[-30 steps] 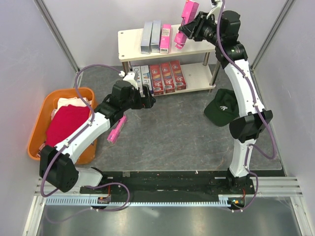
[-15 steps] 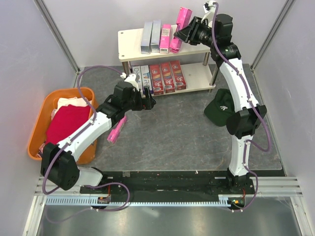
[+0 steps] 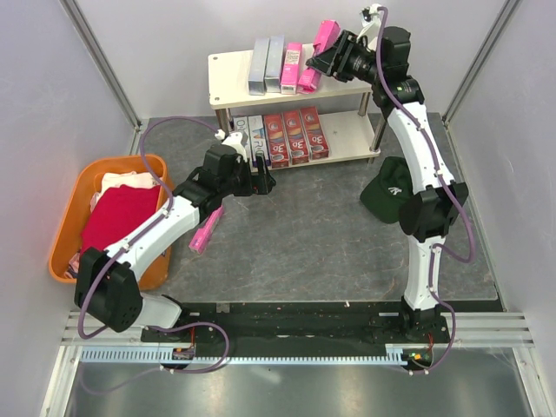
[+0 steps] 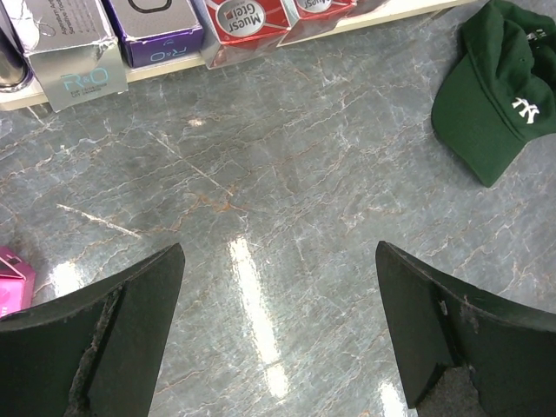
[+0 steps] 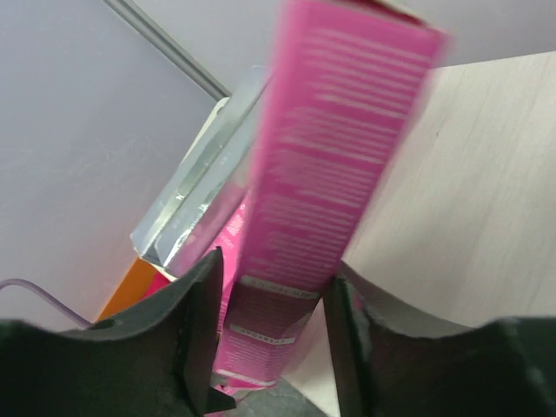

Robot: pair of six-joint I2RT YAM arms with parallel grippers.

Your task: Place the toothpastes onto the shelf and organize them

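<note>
The shelf (image 3: 233,74) stands at the back. On its top board lie two silver-grey toothpastes (image 3: 268,65) and a pink one (image 3: 292,68). Another pink toothpaste (image 3: 326,36) leans steeply with its lower end on the top board, between the fingers of my right gripper (image 3: 321,62). In the right wrist view this box (image 5: 326,174) is blurred, and my right gripper (image 5: 274,304) is open with a gap at its left finger. Red "3D" boxes (image 3: 295,137) and navy/white ones (image 3: 252,139) stand on the left and middle of the lower board. A pink box (image 3: 205,229) lies on the floor. My left gripper (image 3: 265,178) (image 4: 278,287) hangs wide open and empty before the lower tier.
An orange basket (image 3: 65,234) with a red cloth (image 3: 117,221) sits at the left. A dark green cap (image 3: 391,191) (image 4: 499,95) lies right of the shelf. Grey walls close in on both sides.
My right gripper came down to the top board with the pink box and its jaws have parted from it. The box now leans beside the lying pink one. The left arm stayed still.
</note>
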